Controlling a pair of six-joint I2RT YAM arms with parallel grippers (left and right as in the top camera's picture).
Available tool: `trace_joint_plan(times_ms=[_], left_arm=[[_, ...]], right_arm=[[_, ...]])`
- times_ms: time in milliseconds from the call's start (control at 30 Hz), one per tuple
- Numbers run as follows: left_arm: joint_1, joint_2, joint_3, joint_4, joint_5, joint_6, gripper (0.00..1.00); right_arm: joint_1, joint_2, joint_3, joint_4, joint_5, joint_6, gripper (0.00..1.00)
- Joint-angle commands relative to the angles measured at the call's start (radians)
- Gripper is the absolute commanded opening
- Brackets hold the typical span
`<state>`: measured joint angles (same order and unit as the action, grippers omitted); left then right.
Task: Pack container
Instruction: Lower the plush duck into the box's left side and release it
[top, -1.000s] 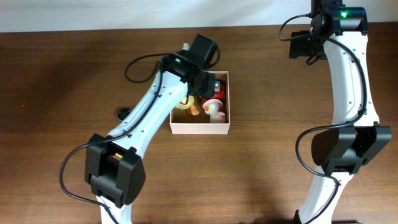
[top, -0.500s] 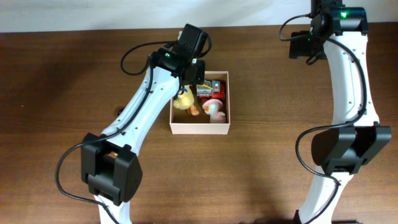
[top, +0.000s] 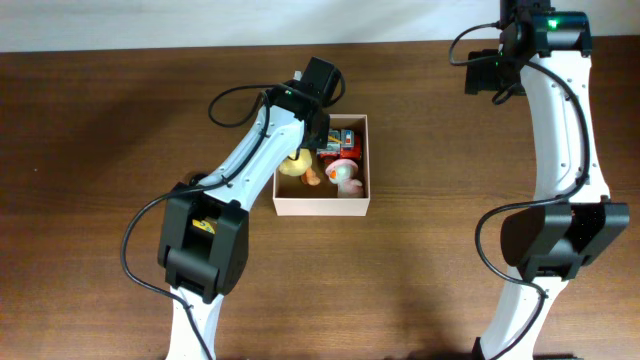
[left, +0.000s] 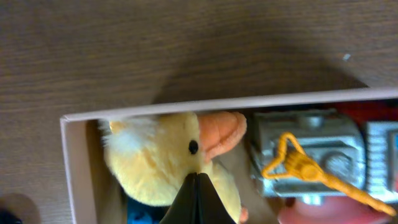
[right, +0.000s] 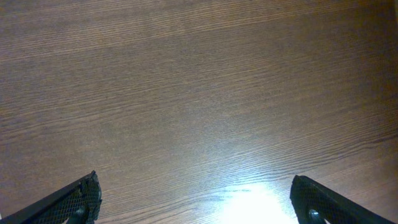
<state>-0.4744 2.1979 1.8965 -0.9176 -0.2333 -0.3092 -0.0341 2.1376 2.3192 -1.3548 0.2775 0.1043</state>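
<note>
The container (top: 322, 208) is a shallow cream-walled box in the middle of the table. It holds a yellow plush duck (top: 293, 164), a pink toy (top: 346, 176) and a red and grey vehicle (top: 343, 139). My left gripper (left: 198, 177) hangs over the box's back-left part, shut with nothing between its fingers. Its tips point at the duck (left: 155, 152), just below the orange beak. Beside the duck lies the grey vehicle with an orange hook (left: 305, 158). My right gripper (right: 196, 196) stands open over bare table at the far right, holding nothing.
The dark wooden table (top: 450, 280) surrounds the box. A blue item (left: 140, 213) shows under the duck. The left arm (top: 245, 160) reaches across the table's left-middle to the box. The right arm (top: 560, 120) stands along the right side.
The left jaws have gone from open to shut, empty. The left arm's elbow swung right while its wrist stayed over the box's back-left corner. The right arm has not moved.
</note>
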Motion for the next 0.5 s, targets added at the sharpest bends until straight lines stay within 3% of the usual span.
trace_joint_plan(times_ms=[0, 467], left_arm=[[0.007, -0.003, 0.013, 0.027, -0.067, 0.012, 0.02], [0.009, -0.003, 0.014, 0.047, -0.089, 0.011, 0.02]], right_arm=[[-0.006, 0.001, 0.015, 0.001, 0.019, 0.005, 0.99], [-0.006, 0.001, 0.015, 0.001, 0.019, 0.005, 0.99]])
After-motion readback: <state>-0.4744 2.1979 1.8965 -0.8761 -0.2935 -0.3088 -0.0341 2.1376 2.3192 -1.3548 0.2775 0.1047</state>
